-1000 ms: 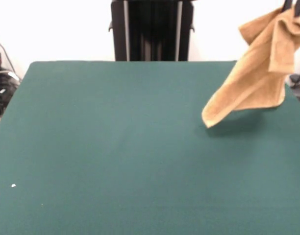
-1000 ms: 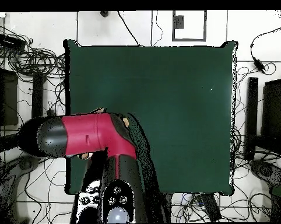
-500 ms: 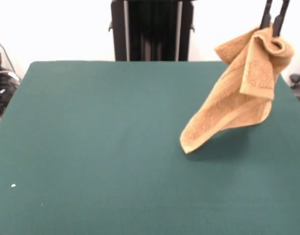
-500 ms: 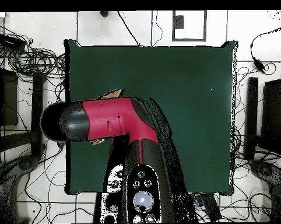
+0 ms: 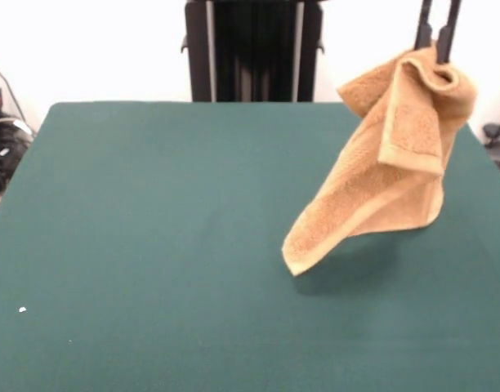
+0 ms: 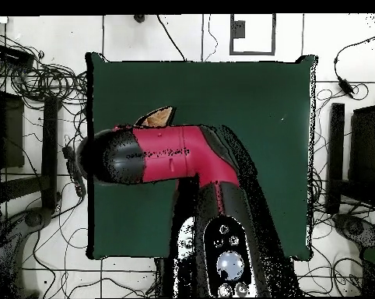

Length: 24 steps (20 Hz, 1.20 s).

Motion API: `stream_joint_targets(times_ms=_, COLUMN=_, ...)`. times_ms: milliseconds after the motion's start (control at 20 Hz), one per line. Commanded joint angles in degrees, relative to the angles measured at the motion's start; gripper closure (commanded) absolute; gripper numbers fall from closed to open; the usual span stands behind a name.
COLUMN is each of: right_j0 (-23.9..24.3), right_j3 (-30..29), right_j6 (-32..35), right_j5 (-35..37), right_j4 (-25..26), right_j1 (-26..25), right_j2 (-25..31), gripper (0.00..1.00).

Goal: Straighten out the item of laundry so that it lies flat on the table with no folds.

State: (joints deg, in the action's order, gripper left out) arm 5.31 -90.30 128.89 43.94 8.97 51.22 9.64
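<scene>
Gripper (image 5: 434, 51) pinching the towel (image 5: 381, 171) and holding it up over the table (image 5: 152, 229).

In the front view 2 dark fingers (image 5: 444, 28) come down from the top edge at the right and close on the bunched upper edge of the golden-tan towel. The cloth hangs folded and twisted, one flap doubled over near the top, and tapers to a corner at lower left that hangs close above the green top, with a shadow on the table below it; whether that corner touches the table I cannot tell. In the overhead view the red and black arm (image 6: 163, 152) reaches across the table's left part and hides most of the towel (image 6: 158, 118), only a tan tip showing beyond it.
</scene>
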Motion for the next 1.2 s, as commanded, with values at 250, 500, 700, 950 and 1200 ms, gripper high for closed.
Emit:
stream_joint_targets(times_ms=250, right_j0=9.72, right_j3=-17.86, right_j6=-20.14, right_j5=-7.21, right_j4=2.81, right_j1=6.79, right_j2=16.25, gripper=1.00)
stream_joint_targets(times_ms=500, right_j0=13.65, right_j3=-21.59, right_j6=-19.67, right_j5=-8.73, right_j4=4.65, right_j1=7.64, right_j2=19.77, gripper=1.00)
stream_joint_targets(times_ms=700, right_j0=16.81, right_j3=-24.69, right_j6=-17.99, right_j5=-12.88, right_j4=7.97, right_j1=7.59, right_j2=22.86, gripper=1.00)
stream_joint_targets(times_ms=950, right_j0=19.16, right_j3=-25.79, right_j6=-15.58, right_j5=-14.72, right_j4=11.19, right_j1=6.43, right_j2=25.66, gripper=1.00)
stream_joint_targets(times_ms=1200, right_j0=18.98, right_j3=-26.05, right_j6=-11.04, right_j5=-18.96, right_j4=16.92, right_j1=3.97, right_j2=25.15, gripper=1.00)
